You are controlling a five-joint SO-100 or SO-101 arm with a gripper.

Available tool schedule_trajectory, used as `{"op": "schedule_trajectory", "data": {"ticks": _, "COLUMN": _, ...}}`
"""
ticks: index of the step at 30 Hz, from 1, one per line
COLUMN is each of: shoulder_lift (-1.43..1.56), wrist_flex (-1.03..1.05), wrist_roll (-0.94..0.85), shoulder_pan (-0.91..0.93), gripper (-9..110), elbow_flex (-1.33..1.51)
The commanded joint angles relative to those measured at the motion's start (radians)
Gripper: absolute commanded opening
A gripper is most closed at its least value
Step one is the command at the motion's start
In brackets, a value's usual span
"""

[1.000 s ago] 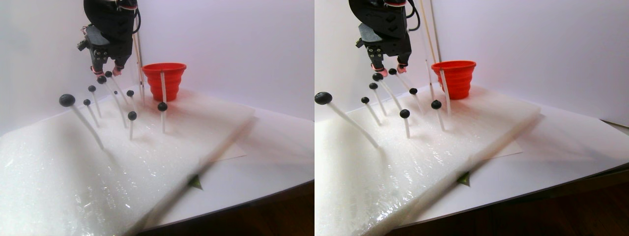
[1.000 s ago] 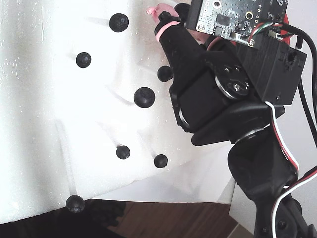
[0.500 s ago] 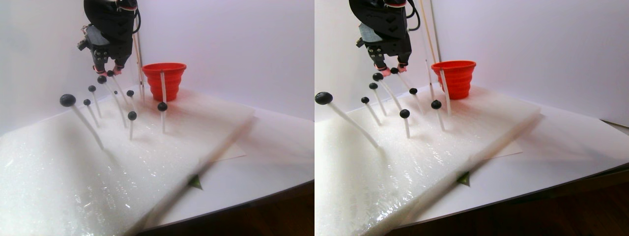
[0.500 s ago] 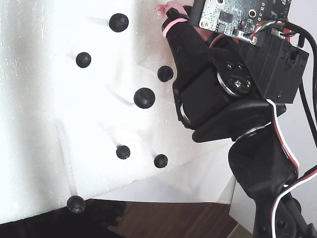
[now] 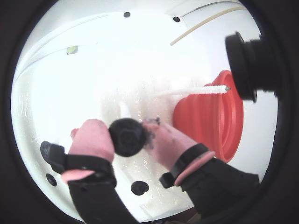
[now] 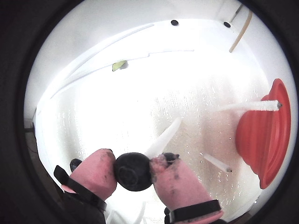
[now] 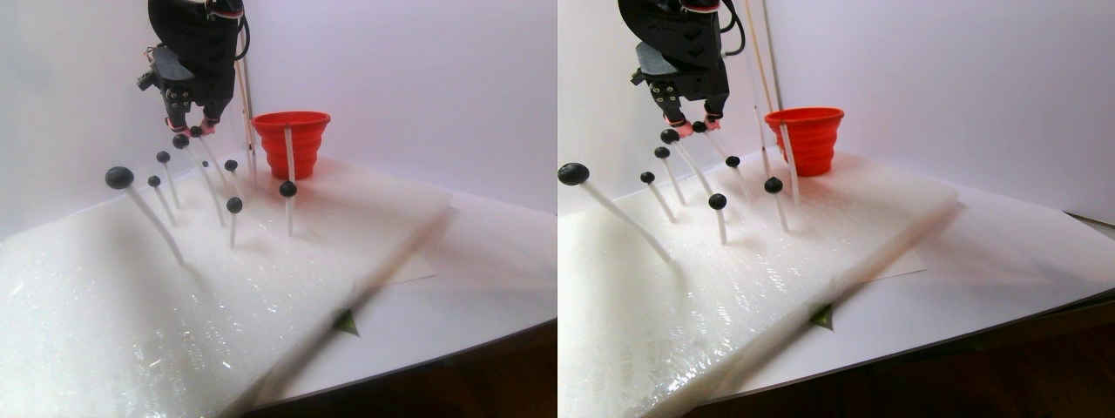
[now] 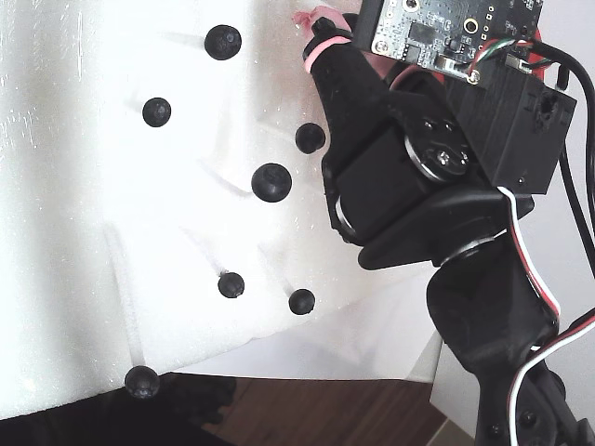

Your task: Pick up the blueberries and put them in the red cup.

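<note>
One blueberry between hand fingertips

White foam slab on table

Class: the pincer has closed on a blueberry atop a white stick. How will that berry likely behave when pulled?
The blueberry looks small, so probably light. It sits on a thin stick, so it may resist, then pop free. Being round and held only by the pincer tips, it could slip and roll.

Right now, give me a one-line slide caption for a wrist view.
Pink-tipped gripper pinching a blueberry atop its white stick, with the red cup at right.
</note>
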Motion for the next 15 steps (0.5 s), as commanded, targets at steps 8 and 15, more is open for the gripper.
{"op": "schedule_trajectory", "data": {"ticks": 8, "shoulder_lift": 0.184, "wrist_flex": 0.028, "wrist_roll": 0.015, "shoulder_pan": -0.017, "gripper": 12, "elbow_flex": -0.009}}
{"op": "schedule_trajectory", "data": {"ticks": 15, "shoulder_lift": 0.244, "wrist_flex": 0.064, "wrist_roll": 0.028, "shoulder_pan": -0.008, "gripper": 12, "elbow_flex": 0.015}}
